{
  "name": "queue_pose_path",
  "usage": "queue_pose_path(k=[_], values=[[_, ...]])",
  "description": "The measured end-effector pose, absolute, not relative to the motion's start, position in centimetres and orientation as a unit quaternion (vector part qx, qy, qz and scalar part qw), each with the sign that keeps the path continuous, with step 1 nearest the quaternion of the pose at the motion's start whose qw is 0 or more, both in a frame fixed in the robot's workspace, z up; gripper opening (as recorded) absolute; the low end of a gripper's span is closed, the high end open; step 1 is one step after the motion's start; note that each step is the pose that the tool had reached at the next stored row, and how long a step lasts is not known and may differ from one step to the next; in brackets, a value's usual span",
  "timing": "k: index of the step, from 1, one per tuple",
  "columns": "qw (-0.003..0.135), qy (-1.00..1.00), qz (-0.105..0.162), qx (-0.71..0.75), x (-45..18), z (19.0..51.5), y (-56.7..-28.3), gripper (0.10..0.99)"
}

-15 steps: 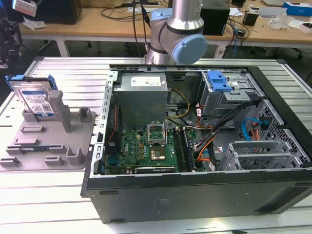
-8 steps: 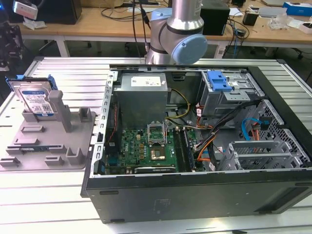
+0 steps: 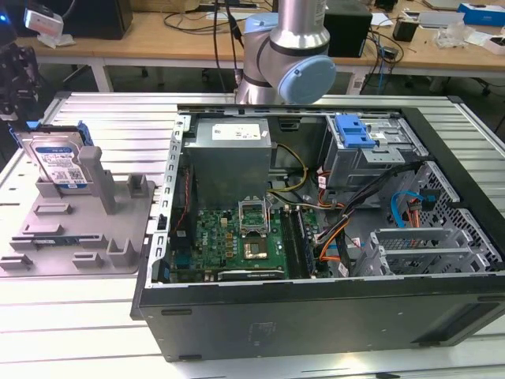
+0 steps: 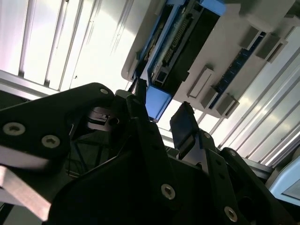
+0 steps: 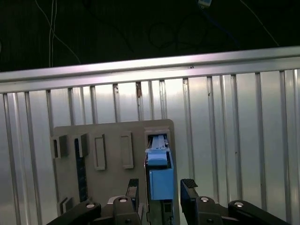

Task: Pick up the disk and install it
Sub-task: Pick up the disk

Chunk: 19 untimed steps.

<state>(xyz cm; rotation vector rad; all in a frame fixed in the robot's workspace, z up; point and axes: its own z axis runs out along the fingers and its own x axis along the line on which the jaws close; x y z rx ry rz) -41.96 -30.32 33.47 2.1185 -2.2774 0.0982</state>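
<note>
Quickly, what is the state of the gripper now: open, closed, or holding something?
Gripper: open, its fingers on either side of the disk, holding nothing.

Open computer case [image 3: 316, 316] beside grey fixture tray [image 3: 79, 225] on slatted metal table [image 3: 79, 332]

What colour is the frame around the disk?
Bright blue, around the disk; it shows best in the first wrist view.
</note>
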Motion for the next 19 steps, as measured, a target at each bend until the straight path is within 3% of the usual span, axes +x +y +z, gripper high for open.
queue_pose_path(k=[19], values=[[0.015, -0.732, 0.032, 0.681, -42.0, 32.1, -30.3, 0.482]])
